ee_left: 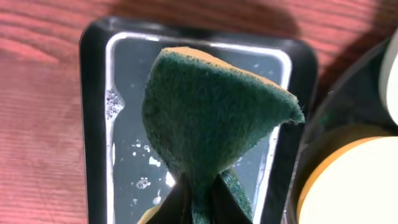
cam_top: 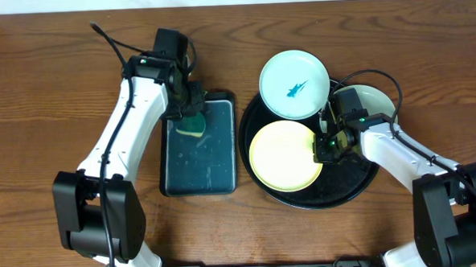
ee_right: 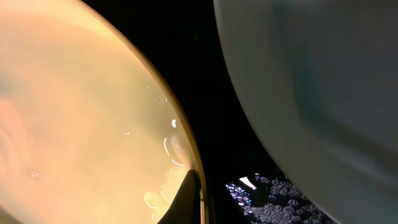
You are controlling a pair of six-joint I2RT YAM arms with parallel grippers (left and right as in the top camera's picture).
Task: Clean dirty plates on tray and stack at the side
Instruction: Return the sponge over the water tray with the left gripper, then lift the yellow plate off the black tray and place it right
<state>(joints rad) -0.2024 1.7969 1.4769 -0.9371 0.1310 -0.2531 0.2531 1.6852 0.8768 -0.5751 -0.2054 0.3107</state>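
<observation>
My left gripper (cam_top: 187, 113) hangs over the small rectangular tray, shut on a green-yellow sponge (cam_top: 192, 125). In the left wrist view the sponge (ee_left: 211, 118) fans out above the pinching gripper (ee_left: 200, 190). The round black tray (cam_top: 305, 203) carries a pale yellow plate (cam_top: 283, 156), a bluish-white plate with a teal smear (cam_top: 294, 84) leaning on its far rim, and another pale plate (cam_top: 371, 101) partly under the right arm. My right gripper (cam_top: 325, 146) is shut on the yellow plate's right rim. In the right wrist view one finger (ee_right: 189, 193) lies on the wet yellow plate (ee_right: 81, 112).
The dark rectangular tray (cam_top: 200, 175) holds a film of water with bubbles, left of the black tray. A pale plate (ee_right: 311, 81) fills the right of the right wrist view, with black tray floor (ee_right: 211, 93) between the plates. Brown wooden table lies all around.
</observation>
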